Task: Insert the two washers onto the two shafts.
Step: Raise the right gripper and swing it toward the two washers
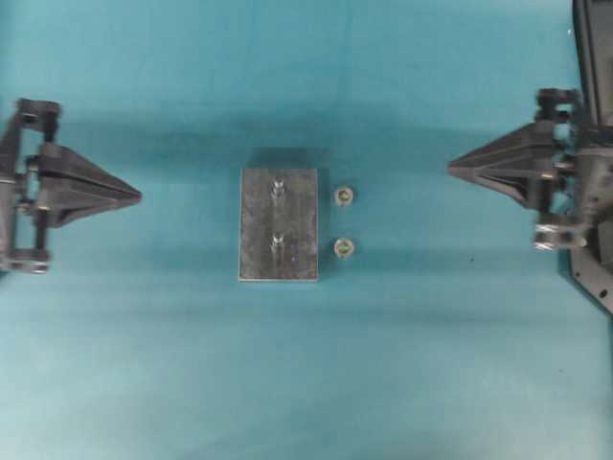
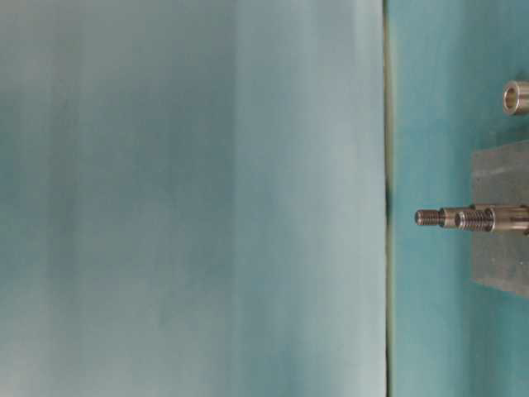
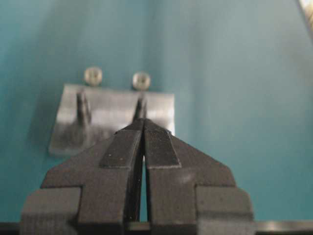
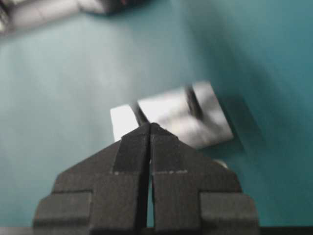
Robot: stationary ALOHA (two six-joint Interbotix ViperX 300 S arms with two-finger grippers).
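On the teal bench [image 1: 144, 364] sits one grey metal block [image 1: 278, 225] bearing two upright threaded shafts: one [image 1: 278, 188] toward the far end, one [image 1: 277, 243] nearer. Two washers lie flat on the bench just beside the block's right edge, one [image 1: 345, 196] level with each shaft, the other [image 1: 345, 248] below it. Neither is on a shaft. Two tools: the left tool [image 1: 137, 195] and right tool [image 1: 452, 169] both pinched together, gripping nothing, well apart from the block.
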